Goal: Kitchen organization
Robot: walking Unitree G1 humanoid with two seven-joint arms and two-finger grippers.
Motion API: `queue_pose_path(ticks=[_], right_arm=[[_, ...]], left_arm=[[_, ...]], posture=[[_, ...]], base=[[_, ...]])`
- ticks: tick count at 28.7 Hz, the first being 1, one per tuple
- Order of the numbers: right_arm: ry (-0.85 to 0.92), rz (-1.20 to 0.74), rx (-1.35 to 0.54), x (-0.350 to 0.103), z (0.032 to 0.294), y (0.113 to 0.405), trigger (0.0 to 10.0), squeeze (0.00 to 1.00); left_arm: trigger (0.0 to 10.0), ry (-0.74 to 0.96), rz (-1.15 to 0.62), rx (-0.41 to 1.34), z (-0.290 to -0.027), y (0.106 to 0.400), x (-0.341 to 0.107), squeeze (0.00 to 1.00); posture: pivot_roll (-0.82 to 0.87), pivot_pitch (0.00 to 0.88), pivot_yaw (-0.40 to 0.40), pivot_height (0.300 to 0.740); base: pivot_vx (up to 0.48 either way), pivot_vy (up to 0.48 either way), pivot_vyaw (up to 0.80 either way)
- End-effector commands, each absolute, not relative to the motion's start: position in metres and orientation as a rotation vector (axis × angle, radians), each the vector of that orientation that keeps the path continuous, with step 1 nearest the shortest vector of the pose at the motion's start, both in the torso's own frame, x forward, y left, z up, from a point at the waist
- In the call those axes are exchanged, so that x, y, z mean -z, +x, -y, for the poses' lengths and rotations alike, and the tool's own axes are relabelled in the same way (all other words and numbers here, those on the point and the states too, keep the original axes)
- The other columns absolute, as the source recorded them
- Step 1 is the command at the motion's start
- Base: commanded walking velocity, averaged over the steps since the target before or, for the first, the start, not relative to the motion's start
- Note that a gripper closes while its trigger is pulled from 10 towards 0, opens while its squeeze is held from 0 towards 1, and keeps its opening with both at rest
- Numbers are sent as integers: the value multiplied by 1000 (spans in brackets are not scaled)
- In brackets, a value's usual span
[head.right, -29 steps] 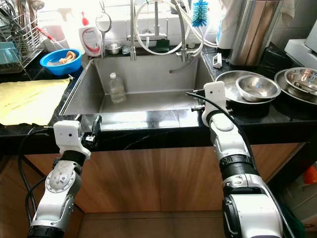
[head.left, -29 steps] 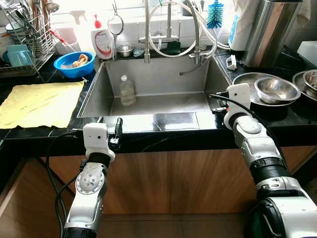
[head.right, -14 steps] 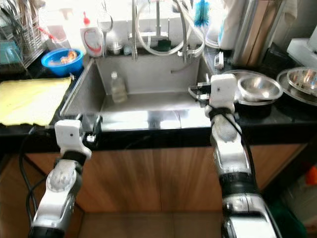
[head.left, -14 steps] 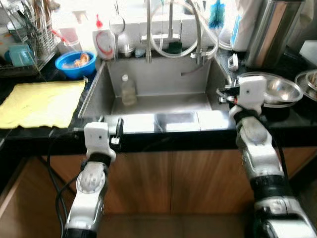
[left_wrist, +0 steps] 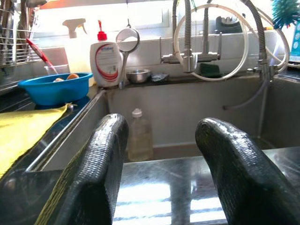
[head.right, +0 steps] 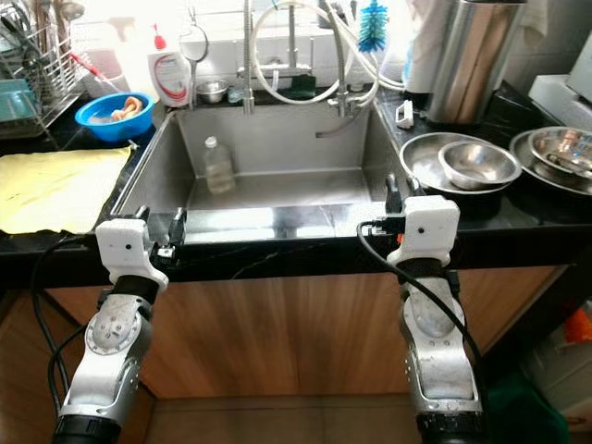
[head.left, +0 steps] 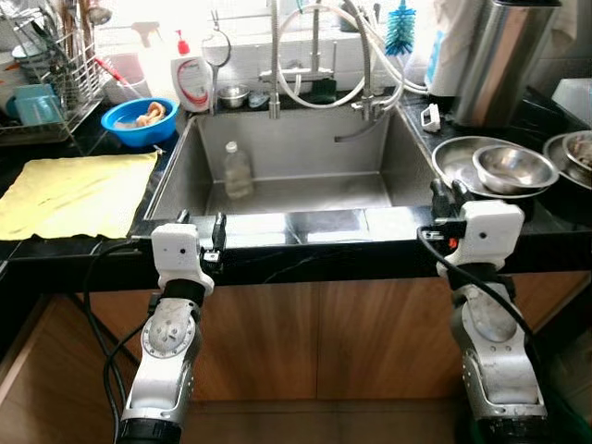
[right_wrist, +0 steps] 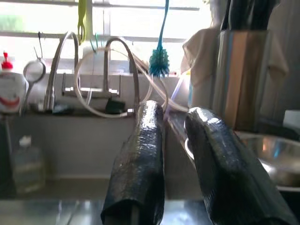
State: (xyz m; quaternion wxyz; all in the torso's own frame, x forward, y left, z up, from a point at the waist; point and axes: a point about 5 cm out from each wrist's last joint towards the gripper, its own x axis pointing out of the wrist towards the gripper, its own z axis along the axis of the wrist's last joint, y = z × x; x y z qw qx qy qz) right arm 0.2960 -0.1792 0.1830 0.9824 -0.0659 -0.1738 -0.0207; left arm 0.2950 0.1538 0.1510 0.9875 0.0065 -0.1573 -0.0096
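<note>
The right claw [head.left: 446, 196] has come back from the corner of the steel sink [head.left: 277, 139], where it was reaching a second ago, and now it stands raised at the front edge of the black stone surface [head.left: 546, 227], just before the stacked steel bowls [head.left: 504, 166]. Its two black fingers [right_wrist: 140, 164] stand a small gap apart and they hold nothing. The left claw [head.left: 199, 231] has not moved: it waits at the front rim of the sink, its fingers [left_wrist: 101, 159] wide apart and also empty.

I think this means that the right arm gave up its reach, or only finished a movement of positioning; no thing is picked yet, so the organizing work looks to be at a beginning.

The most probable thing to handle is the small clear plastic bottle [head.left: 238, 169] with a white cap, which stands upright inside the sink, against the back-left part of the basin. It is well apart from both claws, nearer to the left one.

Around there is a yellow cloth [head.left: 74, 192] spread flat at the left, a blue plastic bowl [head.left: 139, 118] with something orange inside, a white soap bottle with red pump [head.left: 192, 79], and a wire dish rack [head.left: 55, 69] in the far left corner. Behind the sink hang the taps with looping white hoses [head.left: 324, 55] and a blue bottle brush [head.left: 400, 28]. A tall steel container [head.left: 504, 55] stands at the right back.

The hoses hang behind the basin, so a reach for the bottle need not pass under them. The deep sink wall is in the way for an arm coming from the front.
</note>
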Motion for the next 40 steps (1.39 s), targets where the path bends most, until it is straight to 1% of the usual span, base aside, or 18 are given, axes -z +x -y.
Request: queue_pose_path(ticks=[1,6,11,13,15,32,39,40], right_arm=[[-119,340,42,-181,176,293,10000,0],[-105,367,50,-189,170,295,10000,0],[-98,371,55,-192,169,295,10000,0],[-75,372,50,-193,168,295,10000,0],[-89,392,50,-195,168,295,10000,0],[-110,396,60,-207,169,304,10000,0],[-127,393,62,-212,169,306,10000,0],[-142,369,73,-211,171,306,10000,0]], left_arm=[[10000,-3,315,13,-155,294,-151,0],[10000,8,331,39,-150,296,-154,0],[10000,6,336,39,-150,297,-154,0],[10000,1,337,39,-150,297,-154,0],[10000,0,337,41,-149,297,-154,0],[10000,4,355,33,-150,304,-160,0],[10000,1,355,32,-149,305,-160,0],[10000,1,353,31,-149,305,-160,0]], posture=[[-142,0,73,740],[-146,0,72,740],[-153,0,75,740],[-158,0,77,740],[-164,0,79,740],[-153,0,61,740],[-154,0,57,740],[-156,0,57,740]], base=[[0,0,0],[0,0,0],[256,0,0],[307,0,-800],[322,0,-406],[350,0,0],[0,0,0],[0,0,0]])
